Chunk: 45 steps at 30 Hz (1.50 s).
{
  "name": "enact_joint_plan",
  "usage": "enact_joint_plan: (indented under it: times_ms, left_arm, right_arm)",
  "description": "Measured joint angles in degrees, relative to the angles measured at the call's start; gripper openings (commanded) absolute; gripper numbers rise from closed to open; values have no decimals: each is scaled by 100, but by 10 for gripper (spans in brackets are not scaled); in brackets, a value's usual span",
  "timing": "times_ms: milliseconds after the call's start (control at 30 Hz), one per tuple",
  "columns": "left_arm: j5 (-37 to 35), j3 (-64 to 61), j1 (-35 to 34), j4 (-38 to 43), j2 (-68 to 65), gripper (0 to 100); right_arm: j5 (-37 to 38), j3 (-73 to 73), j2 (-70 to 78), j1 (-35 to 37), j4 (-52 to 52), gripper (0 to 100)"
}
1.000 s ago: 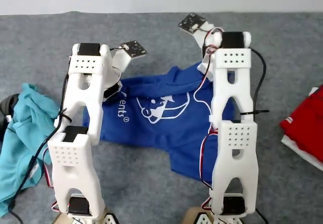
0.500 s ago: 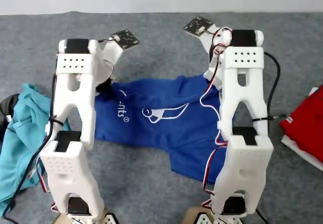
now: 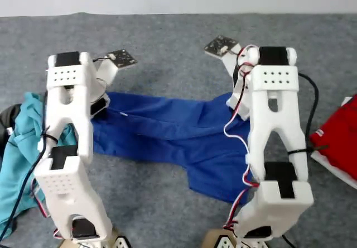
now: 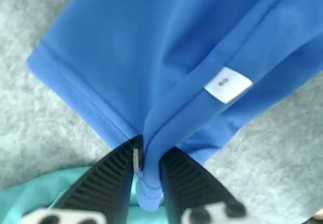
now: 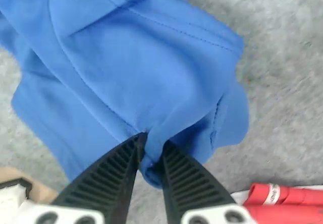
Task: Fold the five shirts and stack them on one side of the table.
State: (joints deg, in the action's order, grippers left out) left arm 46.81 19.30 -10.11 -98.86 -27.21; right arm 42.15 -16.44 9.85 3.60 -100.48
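A blue shirt point(image 3: 178, 136) is laid across the middle of the grey, felt-covered table point(image 3: 167, 41), with a plain blue face turned up. It is drawn out lengthwise from left to right, and one part is left trailing toward the near side.

Its left end is pinched by the left gripper point(image 4: 149, 151), whose jaws are closed on a fold of the cloth. A small white label point(image 4: 228, 84) is seen on a seam just beyond them. Its right end is clamped in the same way by the right gripper point(image 5: 150, 144), a bunch of blue cloth being squeezed between the ribbed fingers point(image 5: 116, 168).

A teal shirt point(image 3: 25, 142) is heaped at the left edge, just beside the blue shirt's left end. A red shirt point(image 3: 340, 130) is seen at the right edge, well apart from the blue one.
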Motion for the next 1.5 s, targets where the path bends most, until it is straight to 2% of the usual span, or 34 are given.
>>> enact_joint_plan:
  times_ms: [233, 433, 500, 600, 733, 900, 1067, 1300, 1500]
  left_arm:
    - [281, -484, -123, 0, 0, 6]
    - [334, -580, -123, 0, 0, 12]
    - [334, -580, -123, 0, 0, 44]
    - [334, -580, -123, 0, 0, 114]
    - [334, -580, -123, 0, 0, 151]
    - [334, -580, -176, 0, 448, 170]
    - [422, -589, -387, 0, 1073, 170]
    - [422, -677, -747, 0, 1873, 155]
    - [-62, -1345, -774, 0, 2453, 5]
  right_arm:
    - [0, 1582, -923, 0, 88, 13]
    - [0, 3033, -1591, 9, 941, 16]
    - [0, 3341, -1670, 9, 1116, 29]
    - [0, 3420, -1697, 9, 1160, 95]
    - [-35, 3385, -1697, -9, 835, 151]
    - [-229, 2611, -1697, 0, 26, 155]
    - [-264, 2479, -2303, -18, 0, 154]
    - [-281, 3095, -3253, 97, 0, 154]
    - [-1002, 3367, -3569, 105, 0, 154]
